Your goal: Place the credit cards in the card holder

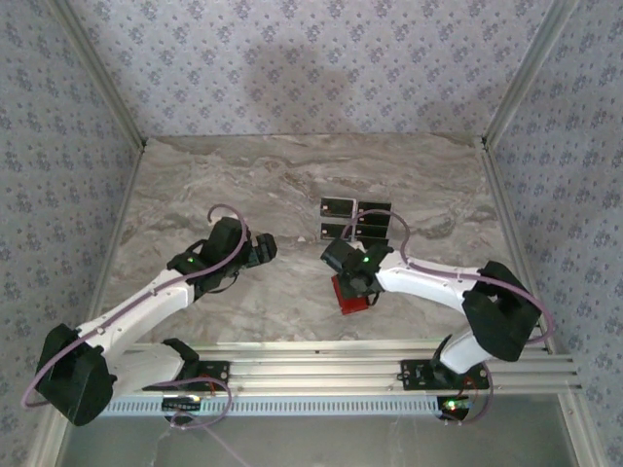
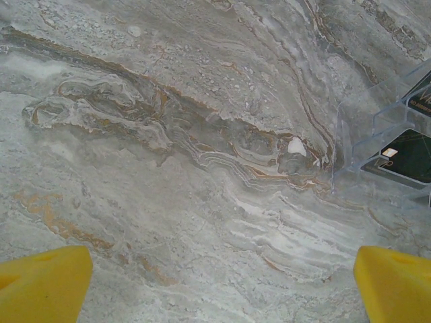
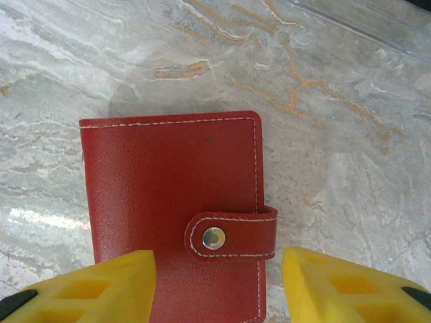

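The right gripper [image 3: 219, 282] hangs over the small flat red leather-like card holder [image 3: 168, 182]. Its two yellow fingers [image 3: 101, 289] are parted about halfway with nothing clamped between them. In the right wrist view one finger overlaps the wallet's near corner, and the other stands off its edge over bare stone, just beside the snap tab [image 3: 232, 235]. Whether either finger touches the leather cannot be told. The wallet lies closed and flat on the grey-veined marble table [image 1: 243, 175], with the tab fastened by a round metal stud [image 3: 214, 237].

From above, the card holder [image 1: 352, 295] shows partly under the right gripper [image 1: 352, 277], near the middle of the table and toward the arms' side.

The left gripper [image 2: 222, 289] is spread wide and holds nothing, with only bare marble between its yellow fingertips [image 2: 40, 286]. It sits well apart from the wallet, on the left.

The dark rectangular credit cards [image 1: 355, 222] lie just beyond the wallet, in a clear plastic stand [image 2: 357, 134].
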